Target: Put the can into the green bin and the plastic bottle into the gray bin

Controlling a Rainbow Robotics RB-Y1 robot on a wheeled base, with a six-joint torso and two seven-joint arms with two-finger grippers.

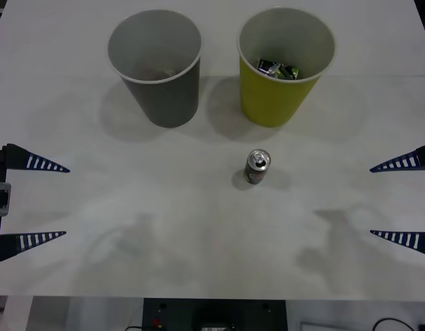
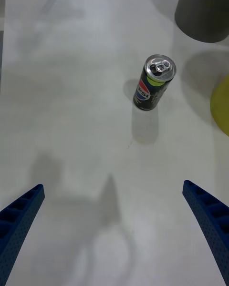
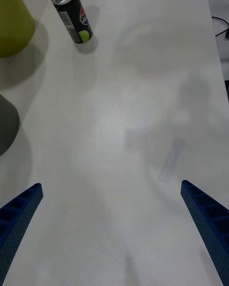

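The can (image 1: 257, 167) stands upright near the middle of the white table, dark with a round red, white and blue logo and a silver top; I also see the can (image 2: 154, 82) and the can (image 3: 72, 14) from the wrists. Behind it stands the green bin (image 1: 284, 65), with dark crumpled scraps (image 1: 279, 69) inside. The gray bin (image 1: 157, 65) stands to its left. My left gripper (image 1: 41, 201) hangs open at the table's left edge, and my right gripper (image 1: 395, 201) is open at the right edge, both well away from the can. The plastic bottle is out of view.
The white table (image 1: 198, 227) stretches bare between the two grippers and in front of the can. Its front edge runs along the bottom of the front view, with dark equipment and cables below it.
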